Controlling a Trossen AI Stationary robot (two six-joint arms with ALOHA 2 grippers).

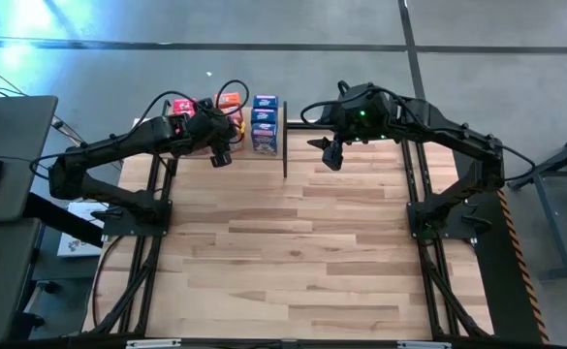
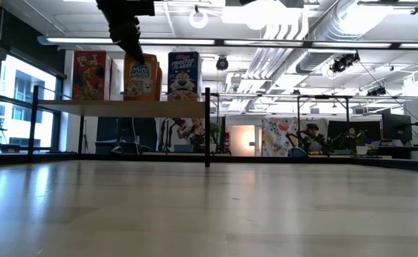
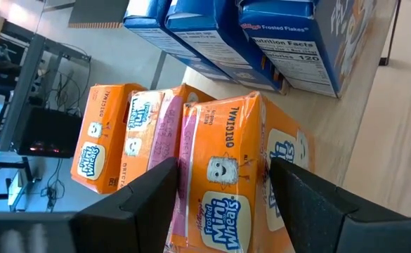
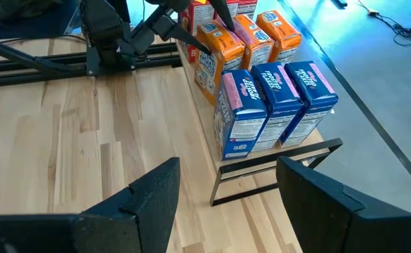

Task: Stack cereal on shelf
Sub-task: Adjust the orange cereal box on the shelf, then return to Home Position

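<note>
— Left wrist view: the left gripper (image 3: 219, 204) straddles the front orange Mini-Wheats box (image 3: 237, 176), fingers apart on either side, on the shelf (image 4: 317, 151).
— Likely seating it beside the blue Frosted Flakes boxes (image 4: 272, 105). Right gripper (image 4: 226, 204) hovers open near the shelf, empty.

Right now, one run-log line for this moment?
left gripper: astride front orange cardboard cereal box | wooden black-framed shelf: boxes on it | right gripper: open, empty
</note>
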